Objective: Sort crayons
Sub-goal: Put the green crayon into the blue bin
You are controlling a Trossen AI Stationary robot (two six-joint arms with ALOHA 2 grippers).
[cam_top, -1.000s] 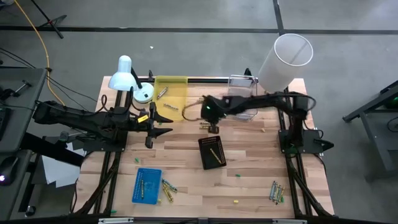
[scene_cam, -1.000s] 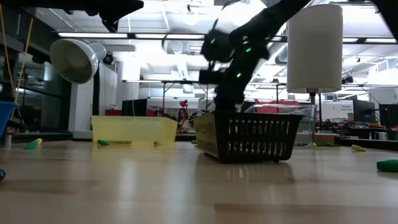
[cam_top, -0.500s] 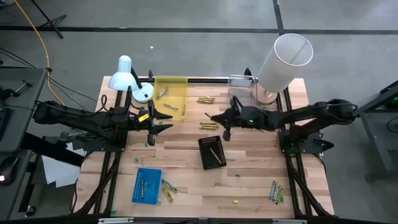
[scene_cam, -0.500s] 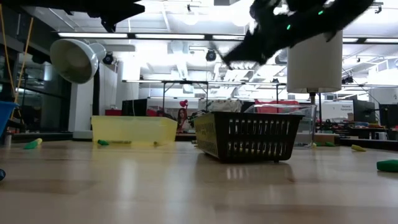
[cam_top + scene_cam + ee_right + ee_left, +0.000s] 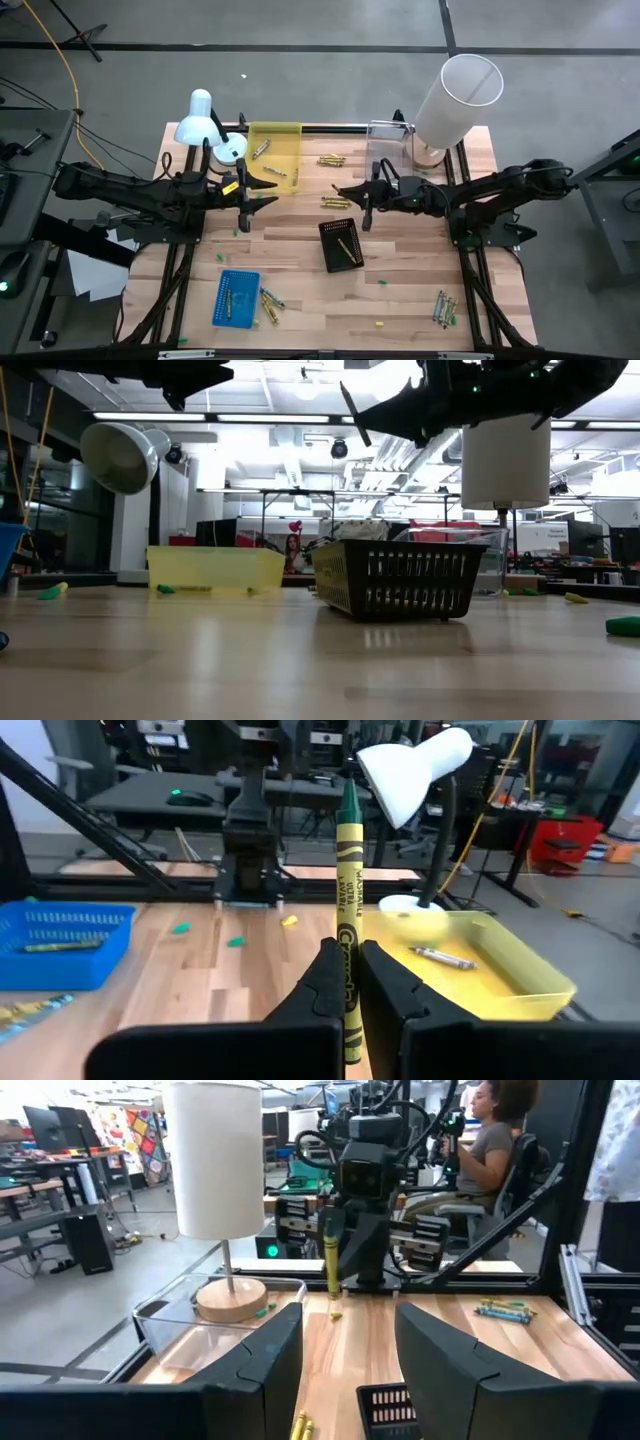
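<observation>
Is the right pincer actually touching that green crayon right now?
Touching. The right wrist view shows the right pincer shut on the green crayon, both fingers pressed against its sides, holding it upright.

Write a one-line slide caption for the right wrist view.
Right gripper shut on a green crayon held upright, with the yellow tray and white lamp beyond.

light: bright, even, from ceiling strips (image 5: pixel 200 416) | shadows: soft, faint | glare: sheen on wooden table (image 5: pixel 300 660) | blur: near tabletop soft in low view
</observation>
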